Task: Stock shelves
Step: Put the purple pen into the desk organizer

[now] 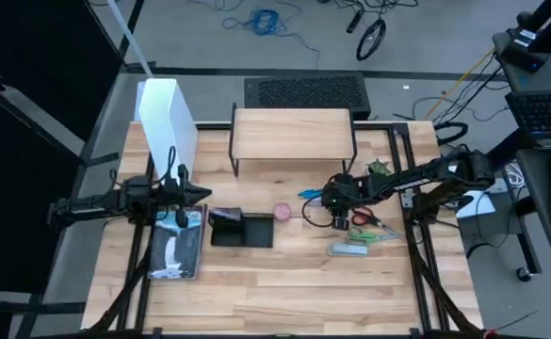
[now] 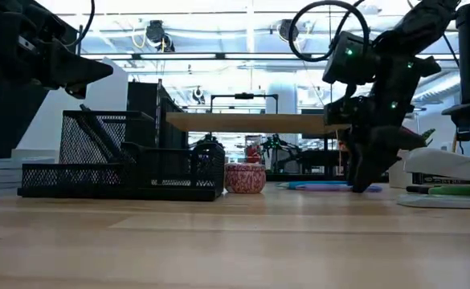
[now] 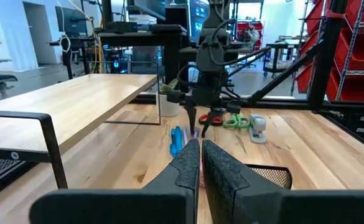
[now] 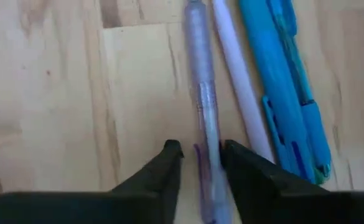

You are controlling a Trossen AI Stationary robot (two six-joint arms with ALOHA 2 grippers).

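The shelves [image 1: 292, 132] are a low light-wood riser on black legs at the table's far middle, its top bare. My right gripper [image 1: 336, 218] points down at a cluster of pens [image 1: 310, 195] lying on the table in front of the riser's right end. In the right wrist view its fingers [image 4: 201, 158] stand slightly open on either side of a clear purple pen [image 4: 205, 106], with a white pen [image 4: 238, 81] and blue pens [image 4: 287, 93] alongside. My left gripper [image 1: 200, 195] hovers shut and empty at the left, above a book [image 1: 176, 250]. My right gripper comes from above with one finger [image 4: 169, 163] on each side of the purple pen's barrel [image 4: 208, 140], fingers across it. The pen lies flat on the table. Whether the fingers touch it, I cannot tell.
A black mesh organizer tray [image 1: 240, 228] and a small pink pot [image 1: 282, 211] sit mid-table. Red scissors [image 1: 364, 218], green scissors [image 1: 374, 235] and a stapler [image 1: 348, 250] lie to the right of my right gripper. A tall white file box [image 1: 167, 118] stands at the far left.
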